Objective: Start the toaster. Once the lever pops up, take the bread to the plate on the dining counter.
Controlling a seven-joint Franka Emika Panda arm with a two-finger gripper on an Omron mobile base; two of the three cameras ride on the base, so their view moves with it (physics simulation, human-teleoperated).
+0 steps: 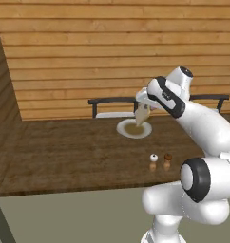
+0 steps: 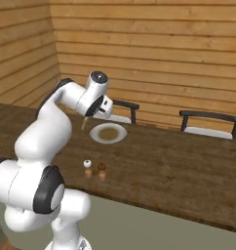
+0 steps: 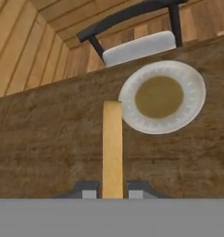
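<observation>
- Already the bread (image 3: 112, 148) is held edge-on between the jaws of the gripper (image 3: 112, 190), which are clamped on its upper end, one finger on each flat face.
- The toasting part is judged to be finished, since the slice is carried over the dining counter (image 1: 64, 156) and no toaster is seen nearby.
- The plate (image 3: 192, 88) is seen ahead of the jaws and off to one side in the hand view; the far tip of the slice is seen just beside its rim, short of the brown centre.
- From the base views the slice (image 1: 142, 115) is seen hanging just beside the plate (image 1: 121, 129), not yet resting on it.
- What is left, by this judgement: the slice is to be brought over the plate's middle, lowered, laid flat and released.
- A pair of shakers (image 1: 160, 162) stands on the counter behind the jaws, well apart from the plate, and a dark chair (image 3: 137, 44) is set beyond it.
</observation>
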